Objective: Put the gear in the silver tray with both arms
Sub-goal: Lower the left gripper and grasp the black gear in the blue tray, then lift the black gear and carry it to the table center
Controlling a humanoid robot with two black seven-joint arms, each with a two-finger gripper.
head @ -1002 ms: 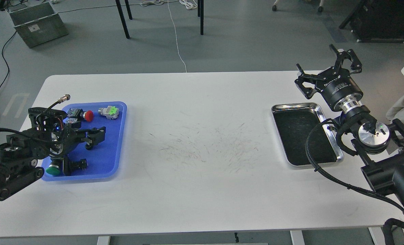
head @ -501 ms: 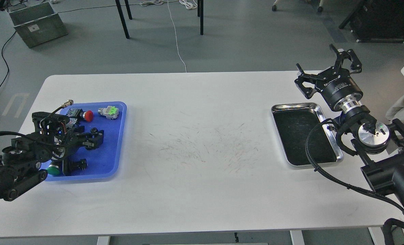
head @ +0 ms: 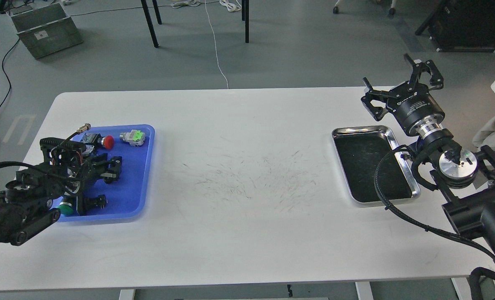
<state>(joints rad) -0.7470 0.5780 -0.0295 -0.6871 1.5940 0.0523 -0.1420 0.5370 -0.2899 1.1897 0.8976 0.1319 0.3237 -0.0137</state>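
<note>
My left gripper (head: 111, 168) hangs low over the blue tray (head: 136, 196), among the switches. It looks dark against the tray, so I cannot tell how its fingers stand or whether they hold anything. I cannot make out the gear; it is either hidden by the gripper or too small to see. The silver tray (head: 405, 175) lies at the right of the table with nothing visible in it. My right gripper (head: 392, 80) is open and empty, held above the table's far edge just behind the silver tray.
The blue tray holds a red-capped switch (head: 107, 141), a green-and-grey switch (head: 133, 137), a green-capped switch (head: 66, 208) and a black part (head: 94, 201). My right arm's cable (head: 391, 204) crosses the silver tray's right side. Scuff marks (head: 256, 175) cover the table's middle.
My left gripper has drawn back a little to the left over the blue tray. The right arm and the silver tray have not moved.
</note>
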